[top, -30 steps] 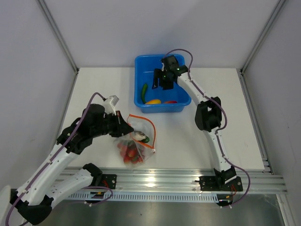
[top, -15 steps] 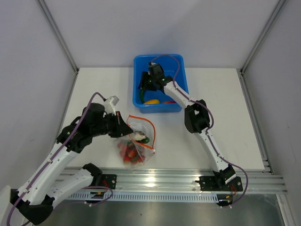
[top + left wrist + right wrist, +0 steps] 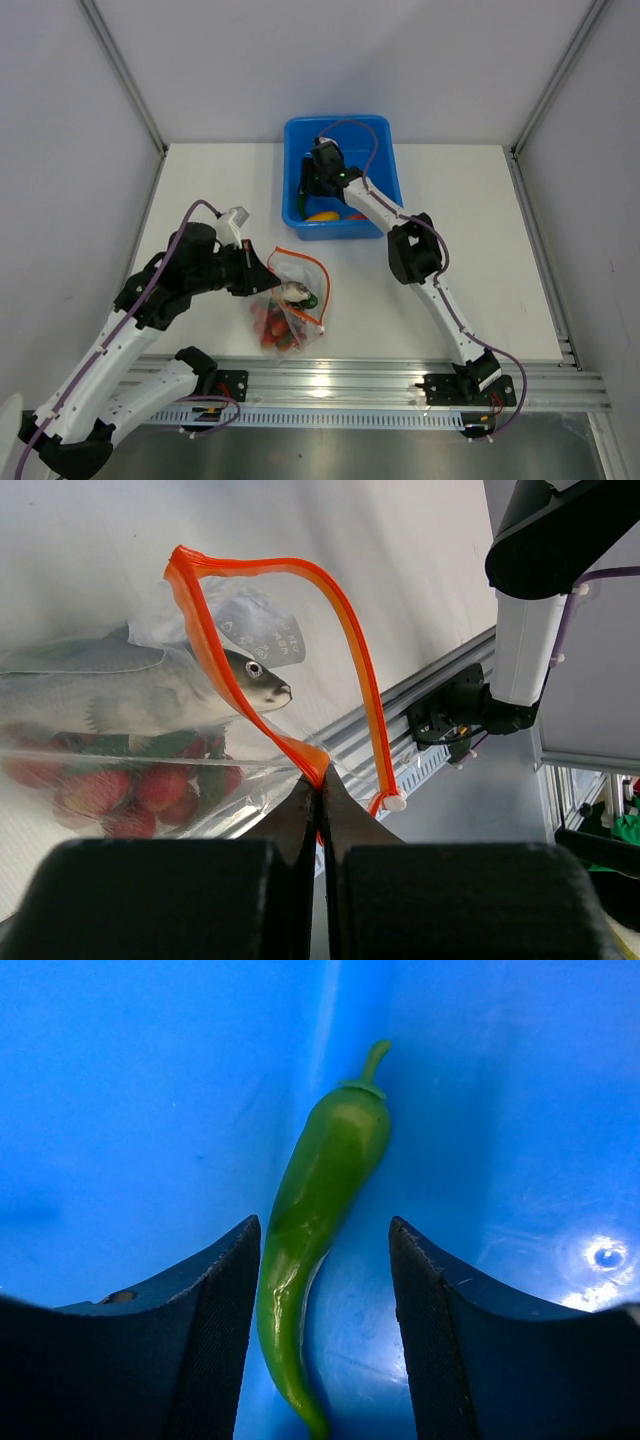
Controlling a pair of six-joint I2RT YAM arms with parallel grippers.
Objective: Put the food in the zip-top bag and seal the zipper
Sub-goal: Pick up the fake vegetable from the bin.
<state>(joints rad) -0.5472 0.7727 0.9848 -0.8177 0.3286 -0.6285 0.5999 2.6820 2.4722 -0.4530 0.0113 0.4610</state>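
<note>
Grey walls close in a white table (image 3: 480,250), with a blue tub (image 3: 385,130) at its far edge, about centre. The right arm reaches forward and down into the tub. Its right gripper (image 3: 323,1225) stands wide apart, holding nothing, with one dark finger (image 3: 215,1330) on each side of a green toy pepper (image 3: 325,1170). The pepper lies lengthwise on the tub floor, stem pointing away from the wrist camera. Blue floor shows between it and the right finger. On the left side it runs very close, and I cannot be sure whether it touches. A yellow-orange fruit (image 3: 323,215) lies in the tub along the near wall, just beside the gripper.

The zip-top bag (image 3: 295,300) lies on the table near the front rail (image 3: 380,385), well apart from the tub and just in front of the left arm. The left gripper (image 3: 320,795) is pinched tight on the zipper (image 3: 350,630), gripping the orange-red strip at one spot. From there the strip arches up in an open loop, so the mouth gapes. Inside the clear plastic lie a grey fish (image 3: 150,695), green bits (image 3: 150,745) under it, and red strawberries (image 3: 130,790) at the bottom.
</note>
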